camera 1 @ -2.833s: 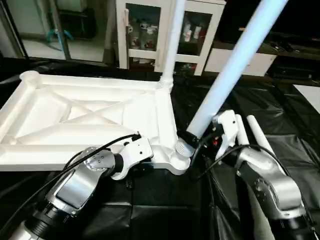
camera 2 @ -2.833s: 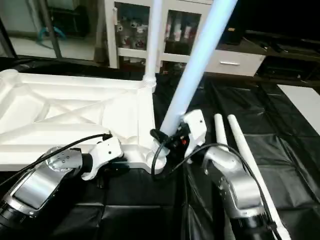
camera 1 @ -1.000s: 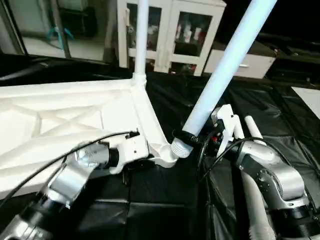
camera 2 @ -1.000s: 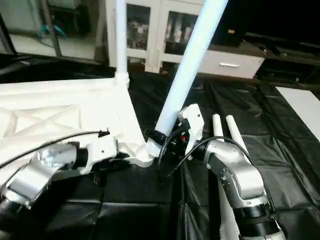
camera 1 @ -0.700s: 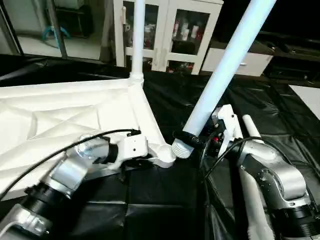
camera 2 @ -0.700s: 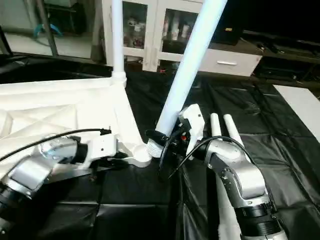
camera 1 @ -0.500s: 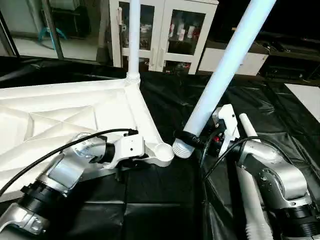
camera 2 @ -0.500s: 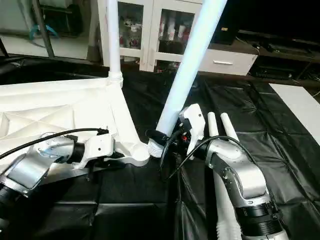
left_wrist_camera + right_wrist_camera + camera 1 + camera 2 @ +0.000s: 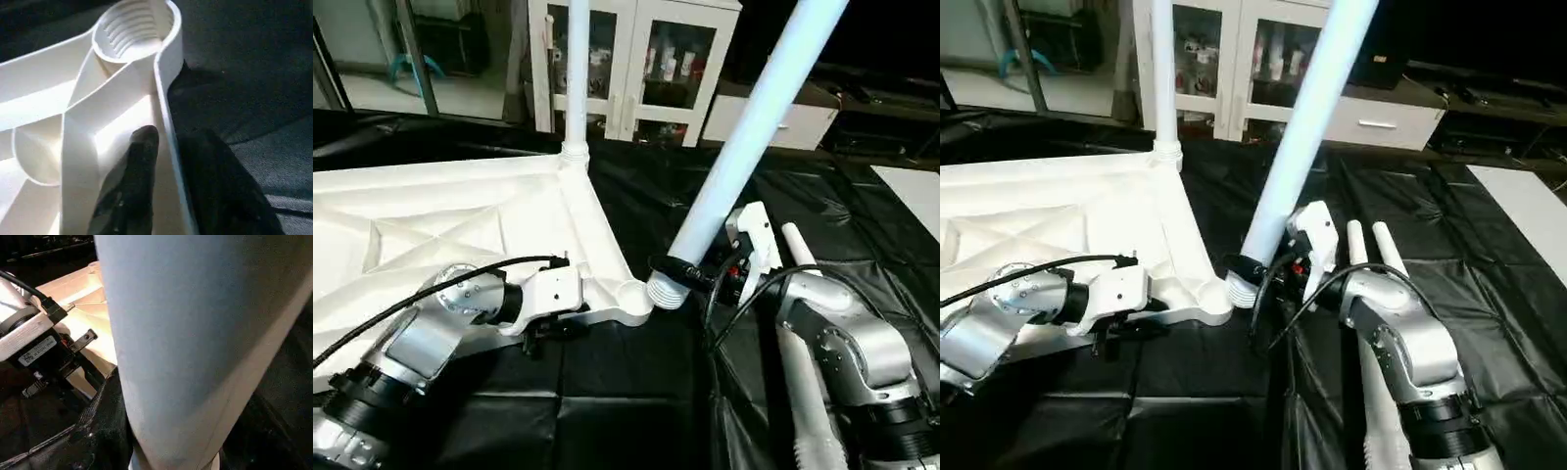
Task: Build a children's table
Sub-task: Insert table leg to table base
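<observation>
On the black-draped worktable [image 9: 636, 392], the children's table top [image 9: 431, 235] lay upside down at our left, ribs up, its near right corner socket [image 9: 631, 294] open at the very edge of the slab. Our left gripper [image 9: 166, 161] straddled the near rim there, one finger [image 9: 139, 161] inside the wall and the other outside on the cloth, jaws narrowly parted about the rim; whether they pinched it we could not tell. Just right of that socket, our right gripper [image 9: 690, 279] was clamped around the shaft just above the ribbed lower end of a long white leg [image 9: 754, 127], which leaned up and to the right, its threaded tip [image 9: 664, 292] beside the socket but not in it. A second leg [image 9: 576, 69] stood upright in the far right socket. Two spare legs [image 9: 1371, 255] lay side by side on the cloth at the right, close under our right forearm, narrowing the room on that side. The near cloth between our arms was bare. Beyond the worktable stood a white glass-fronted cabinet [image 9: 646, 59], and a flat white board [image 9: 1528, 211] lay at the far right.
</observation>
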You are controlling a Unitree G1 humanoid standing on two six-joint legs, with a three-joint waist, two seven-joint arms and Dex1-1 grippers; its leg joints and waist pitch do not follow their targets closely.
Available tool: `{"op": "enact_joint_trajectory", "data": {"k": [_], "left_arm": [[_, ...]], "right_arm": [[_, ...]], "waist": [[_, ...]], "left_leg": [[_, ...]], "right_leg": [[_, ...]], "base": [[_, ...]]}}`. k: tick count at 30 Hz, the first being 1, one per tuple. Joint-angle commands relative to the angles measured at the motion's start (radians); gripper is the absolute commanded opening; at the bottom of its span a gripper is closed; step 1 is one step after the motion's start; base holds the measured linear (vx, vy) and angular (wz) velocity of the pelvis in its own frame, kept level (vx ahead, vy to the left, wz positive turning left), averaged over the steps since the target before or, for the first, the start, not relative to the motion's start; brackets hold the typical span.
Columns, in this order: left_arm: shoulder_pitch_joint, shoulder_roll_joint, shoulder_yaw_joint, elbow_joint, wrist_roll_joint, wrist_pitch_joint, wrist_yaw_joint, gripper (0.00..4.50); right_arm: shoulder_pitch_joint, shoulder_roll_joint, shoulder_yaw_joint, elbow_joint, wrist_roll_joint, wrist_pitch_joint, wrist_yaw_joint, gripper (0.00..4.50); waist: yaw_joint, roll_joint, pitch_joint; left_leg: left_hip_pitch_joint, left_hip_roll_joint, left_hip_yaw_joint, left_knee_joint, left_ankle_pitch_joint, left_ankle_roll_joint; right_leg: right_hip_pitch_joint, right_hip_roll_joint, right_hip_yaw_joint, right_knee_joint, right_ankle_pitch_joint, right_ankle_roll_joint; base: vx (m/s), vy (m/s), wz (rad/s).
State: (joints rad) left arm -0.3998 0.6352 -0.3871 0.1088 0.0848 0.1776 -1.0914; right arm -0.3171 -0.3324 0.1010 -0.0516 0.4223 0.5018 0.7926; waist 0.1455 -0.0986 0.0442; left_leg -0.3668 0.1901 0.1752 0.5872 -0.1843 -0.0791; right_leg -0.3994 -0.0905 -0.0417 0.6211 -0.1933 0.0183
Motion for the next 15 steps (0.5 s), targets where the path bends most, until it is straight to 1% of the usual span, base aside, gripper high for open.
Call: {"op": "enact_joint_trajectory", "data": {"k": [1, 2, 3, 4, 5, 6, 7, 8, 9, 10, 12, 14, 15], "left_arm": [[0.015, -0.010, -0.021, 0.027, 0.017, 0.021, 0.006, 0.92], [0.017, -0.008, -0.025, 0.022, 0.016, 0.035, -0.002, 0.80], [0.019, -0.007, -0.027, 0.018, 0.014, 0.044, -0.008, 0.80], [0.022, -0.002, -0.033, 0.013, 0.017, 0.048, -0.016, 0.64], [0.022, -0.001, -0.034, 0.013, 0.017, 0.049, -0.017, 0.58], [0.027, 0.004, -0.041, 0.009, 0.015, 0.057, -0.029, 0.48], [0.030, 0.007, -0.046, 0.006, 0.018, 0.057, -0.034, 0.35], [0.032, 0.007, -0.048, 0.004, 0.021, 0.054, -0.034, 0.35], [0.032, 0.007, -0.048, 0.004, 0.021, 0.054, -0.034, 0.26], [0.035, 0.007, -0.052, 0.001, 0.022, 0.057, -0.037, 0.20], [0.042, 0.015, -0.068, -0.014, 0.033, 0.064, -0.049, 0.16], [0.052, 0.024, -0.089, -0.035, 0.040, 0.080, -0.069, 0.07], [0.055, 0.025, -0.093, -0.040, 0.041, 0.084, -0.074, 0.05]], "right_arm": [[-0.025, 0.000, -0.004, 0.013, 0.006, 0.003, 0.000, 1.86], [-0.029, 0.005, -0.005, 0.019, 0.006, 0.002, -0.004, 1.86], [-0.032, 0.008, -0.006, 0.023, 0.006, 0.001, -0.007, 1.86], [-0.036, 0.015, -0.004, 0.037, -0.001, -0.004, -0.011, 1.86], [-0.037, 0.016, -0.003, 0.039, -0.002, -0.004, -0.012, 1.86], [-0.045, 0.025, 0.005, 0.061, -0.021, -0.017, -0.024, 1.86], [-0.052, 0.030, 0.010, 0.078, -0.034, -0.028, -0.031, 1.86], [-0.056, 0.034, 0.013, 0.088, -0.040, -0.034, -0.033, 1.86], [-0.057, 0.035, 0.013, 0.090, -0.041, -0.035, -0.033, 1.86], [-0.061, 0.037, 0.015, 0.096, -0.044, -0.039, -0.033, 1.86], [-0.070, 0.040, 0.016, 0.104, -0.044, -0.041, -0.032, 1.86], [-0.084, 0.047, 0.015, 0.118, -0.035, -0.035, -0.023, 1.86], [-0.087, 0.049, 0.015, 0.122, -0.032, -0.033, -0.019, 1.86]], "waist": [[-0.002, 0.013, -0.049], [-0.001, 0.013, -0.049], [-0.001, 0.013, -0.049], [-0.001, 0.019, -0.049], [-0.003, 0.016, -0.049], [-0.003, 0.023, -0.050], [-0.006, 0.019, -0.050], [-0.006, 0.019, -0.049], [-0.006, 0.018, -0.050], [-0.006, 0.019, -0.051], [-0.006, 0.017, -0.052], [-0.006, 0.014, -0.052], [-0.006, 0.017, -0.051]], "left_leg": [[0.023, 0.037, -0.008, -0.086, -0.280, -0.055], [0.021, 0.037, -0.010, -0.088, -0.281, -0.057], [0.021, 0.037, -0.009, -0.088, -0.286, -0.059], [0.021, 0.037, -0.011, -0.089, -0.290, -0.062], [0.020, 0.037, -0.011, -0.089, -0.292, -0.063], [0.020, 0.036, -0.012, -0.089, -0.294, -0.067], [0.019, 0.036, -0.011, -0.089, -0.299, -0.070], [0.020, 0.036, -0.011, -0.089, -0.301, -0.072], [0.020, 0.036, -0.011, -0.088, -0.299, -0.072], [0.020, 0.036, -0.012, -0.088, -0.288, -0.070], [0.020, 0.036, -0.010, -0.087, -0.274, -0.066], [0.019, 0.036, -0.009, -0.087, -0.269, -0.061], [0.019, 0.036, -0.010, -0.088, -0.267, -0.060]], "right_leg": [[0.022, -0.052, 0.034, -0.071, -0.239, -0.144], [0.024, -0.052, 0.034, -0.070, -0.246, -0.143], [0.022, -0.052, 0.034, -0.071, -0.252, -0.142], [0.023, -0.053, 0.034, -0.070, -0.256, -0.140], [0.023, -0.053, 0.034, -0.072, -0.259, -0.139], [0.023, -0.052, 0.034, -0.070, -0.255, -0.141], [0.023, -0.052, 0.034, -0.071, -0.256, -0.142], [0.022, -0.051, 0.034, -0.072, -0.257, -0.144], [0.023, -0.052, 0.034, -0.071, -0.252, -0.145], [0.025, -0.051, 0.034, -0.069, -0.233, -0.148], [0.025, -0.049, 0.033, -0.066, -0.204, -0.154], [0.027, -0.049, 0.033, -0.065, -0.200, -0.157], [0.026, -0.049, 0.033, -0.064, -0.205, -0.157]], "base": [[0.000, 0.000, 0.00], [0.000, 0.000, 0.00], [0.000, 0.000, 0.00], [0.000, 0.000, 0.00], [0.000, 0.000, 0.00], [0.000, 0.000, 0.00], [0.000, 0.000, 0.00], [0.000, 0.000, 0.00], [0.000, 0.000, 0.00], [0.000, 0.000, 0.00], [0.000, 0.000, 0.00], [0.000, 0.000, 0.00], [0.000, 0.000, 0.00]]}}
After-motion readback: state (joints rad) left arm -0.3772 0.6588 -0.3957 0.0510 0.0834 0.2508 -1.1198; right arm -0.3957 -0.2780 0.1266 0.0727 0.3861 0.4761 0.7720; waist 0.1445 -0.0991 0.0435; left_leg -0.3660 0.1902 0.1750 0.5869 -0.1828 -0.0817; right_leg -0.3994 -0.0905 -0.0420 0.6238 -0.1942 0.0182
